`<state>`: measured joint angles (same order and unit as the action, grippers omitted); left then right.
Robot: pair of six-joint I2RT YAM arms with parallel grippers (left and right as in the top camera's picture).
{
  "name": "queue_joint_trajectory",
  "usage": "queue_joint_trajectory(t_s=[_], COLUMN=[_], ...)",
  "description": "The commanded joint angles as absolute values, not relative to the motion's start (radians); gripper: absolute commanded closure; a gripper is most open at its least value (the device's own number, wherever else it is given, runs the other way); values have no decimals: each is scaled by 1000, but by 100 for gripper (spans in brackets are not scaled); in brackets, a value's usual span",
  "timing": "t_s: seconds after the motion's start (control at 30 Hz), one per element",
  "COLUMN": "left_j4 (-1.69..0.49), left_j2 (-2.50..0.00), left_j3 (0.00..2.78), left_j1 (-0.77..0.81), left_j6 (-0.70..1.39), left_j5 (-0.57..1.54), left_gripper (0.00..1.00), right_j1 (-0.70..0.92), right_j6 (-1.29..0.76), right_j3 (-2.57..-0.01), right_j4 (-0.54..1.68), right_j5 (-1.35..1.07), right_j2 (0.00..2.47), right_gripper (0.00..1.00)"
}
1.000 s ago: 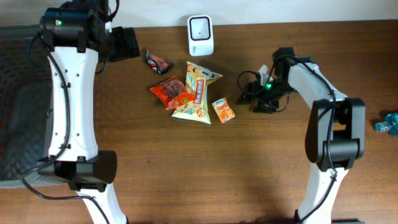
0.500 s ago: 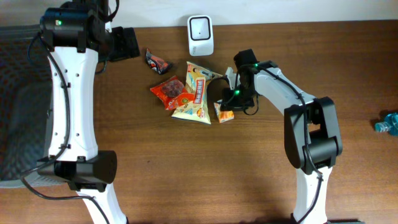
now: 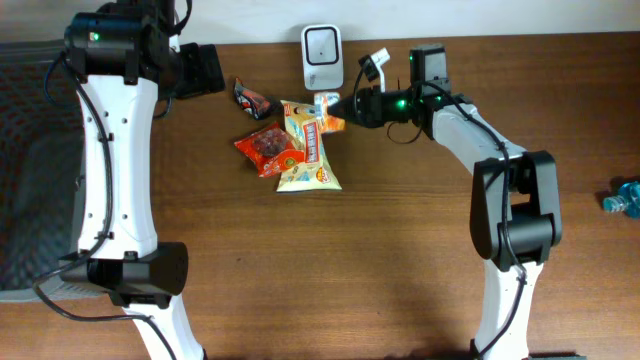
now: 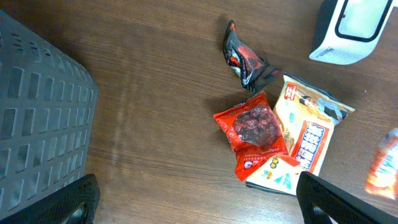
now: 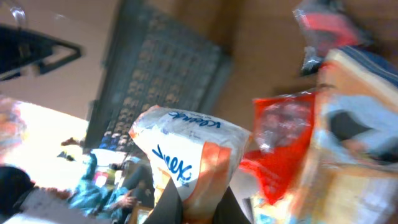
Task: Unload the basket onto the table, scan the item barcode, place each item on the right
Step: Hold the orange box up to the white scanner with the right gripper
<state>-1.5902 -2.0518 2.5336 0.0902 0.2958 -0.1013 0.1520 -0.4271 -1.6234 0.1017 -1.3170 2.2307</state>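
**Fig. Packet presented at the scanner.**
Right tool point(image 3: 345, 104) is clamped on a small orange-and-white packet point(image 3: 328, 112), just in front of the white scanner point(image 3: 322, 45) and over the yellow bag point(image 3: 308, 160). The packet's blue script reads partly "…nex", the rest blurred. Left tool point(image 4: 199, 202) stands wide apart, holding nothing, above the surface point(image 4: 155, 93).

A mock shop checkout: white barcode scanner point(image 3: 322, 56) and snack packets point(image 3: 308, 152) on a wooden bench point(image 3: 320, 280), grey mesh basket point(image 3: 28, 150) alongside.
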Motion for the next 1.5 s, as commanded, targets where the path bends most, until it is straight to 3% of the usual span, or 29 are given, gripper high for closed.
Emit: queue_joint_trajectory(t_s=[0.0, 0.4, 0.47, 0.7, 0.77, 0.87, 0.93, 1.03, 1.13, 1.2, 1.47], left_j4=[-1592, -1592, -1592, -1592, -1592, -1592, -1592, -1592, -1592, -1592, -1592], left_j2=[-2053, -2053, -2053, -2053, -2053, -2053, -2053, -2053, -2053, -2053, -2053], left_j3=[2534, 2534, 2534, 2534, 2534, 2534, 2534, 2534, 2534, 2534, 2534], left_j1=[91, 91, 91, 91, 91, 91, 91, 91, 91, 91, 91], left_j6=[302, 302, 302, 302, 302, 302, 302, 302, 302, 302, 302], left_j5=[-94, -94, -94, -94, -94, -94, -94, -94, -94, -94, -94], left_gripper=[1, 1, 1, 1, 1, 1, 1, 1, 1, 1, 1], right_j1=[165, 178, 178, 176, 176, 233, 282, 371, 423, 431, 432], right_j6=[-546, -651, -760, -781, -681, -388, -218, 107, 465, 579, 599], right_j3=[-1634, -1634, -1635, -1775, -1853, -2058, -2119, -2121, -2121, -2121, -2120], right_j4=[-17, -94, -96, -32, 164, 595, 617, 468, 292, 212, 107], right_j5=[-1526, -1534, -1419, -1071, -862, -169, 90, 410, 457, 455, 233], right_j2=[2224, 2224, 2224, 2216, 2216, 2216, 2216, 2231, 2287, 2336, 2444], right_gripper=[96, 96, 96, 96, 96, 96, 96, 96, 96, 96, 96])
